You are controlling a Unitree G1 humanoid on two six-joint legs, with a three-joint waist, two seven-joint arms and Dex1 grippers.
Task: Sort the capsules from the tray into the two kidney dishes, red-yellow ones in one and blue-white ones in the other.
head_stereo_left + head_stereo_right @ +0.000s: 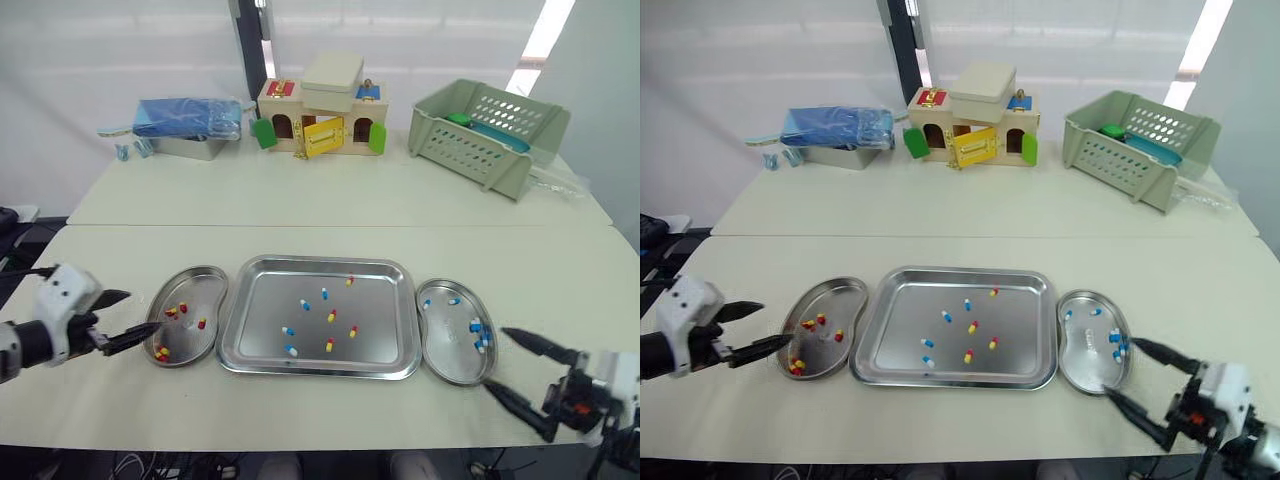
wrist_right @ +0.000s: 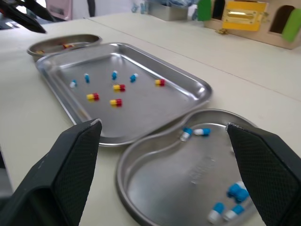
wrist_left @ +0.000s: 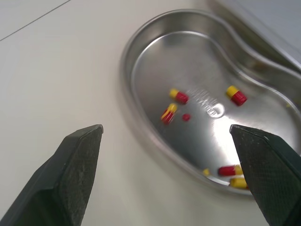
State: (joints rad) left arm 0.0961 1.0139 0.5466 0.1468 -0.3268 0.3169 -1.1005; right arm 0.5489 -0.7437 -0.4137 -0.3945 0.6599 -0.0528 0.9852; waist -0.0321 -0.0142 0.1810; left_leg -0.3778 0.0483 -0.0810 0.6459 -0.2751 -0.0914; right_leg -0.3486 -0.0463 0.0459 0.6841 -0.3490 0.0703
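A steel tray (image 1: 262,335) lies mid-table holding several loose capsules, red-yellow ones (image 1: 331,316) and blue-white ones (image 1: 288,330). Left of it a kidney dish (image 1: 196,280) holds several red-yellow capsules (image 3: 178,96). The kidney dish (image 1: 447,352) to the tray's right holds several blue-white capsules (image 1: 480,333). My left gripper (image 1: 140,312) is open and empty, its fingertips at the left dish's outer rim. My right gripper (image 1: 497,360) stands open and empty at the right dish's near right rim, pointing toward the tray (image 2: 141,108).
At the table's back stand a toy house (image 1: 320,118), a green basket (image 1: 488,132) at the right, and a blue pack on a metal tin (image 1: 188,128) at the left. A seam (image 1: 330,225) crosses the table behind the tray.
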